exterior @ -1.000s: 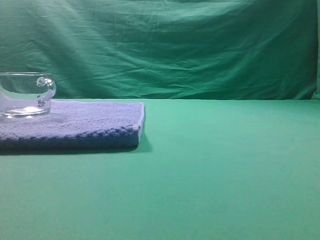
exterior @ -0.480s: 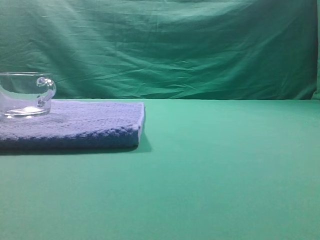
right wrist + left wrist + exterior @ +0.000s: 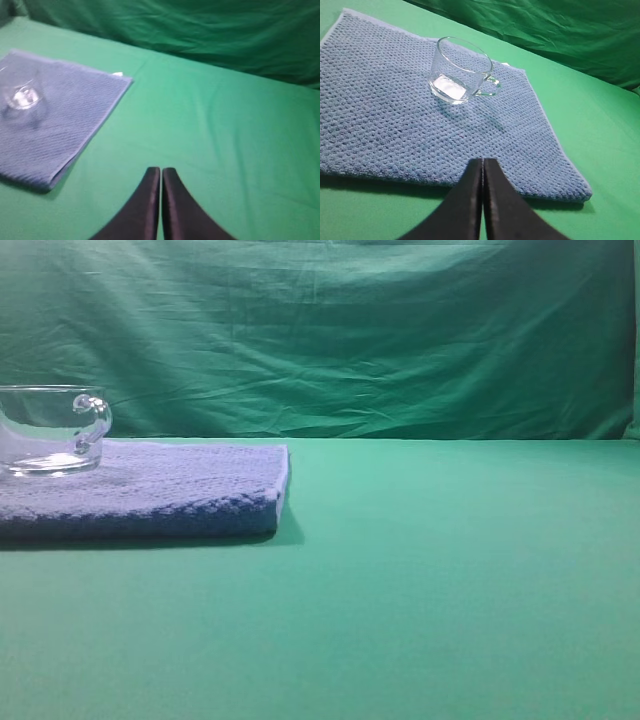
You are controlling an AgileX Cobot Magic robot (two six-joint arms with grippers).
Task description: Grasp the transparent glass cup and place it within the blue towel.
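A green cloth covers the surface (image 3: 450, 580), smooth and flat below and ahead of each tool. Beyond it, further ahead, hangs a wrinkled green backdrop (image 3: 350, 340), darker in tone.

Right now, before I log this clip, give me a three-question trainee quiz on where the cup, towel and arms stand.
1. True or false: the cup stands upright on the towel.
2. The left gripper has its fingers: A) wide open, B) closed together and empty, C) closed on the cup.
3. In the left wrist view, toward which side does the cup's handle point?

Key
1. True.
2. B. The right gripper looks the same, over bare green cloth.
3. Toward the right, near the towel's far right corner.
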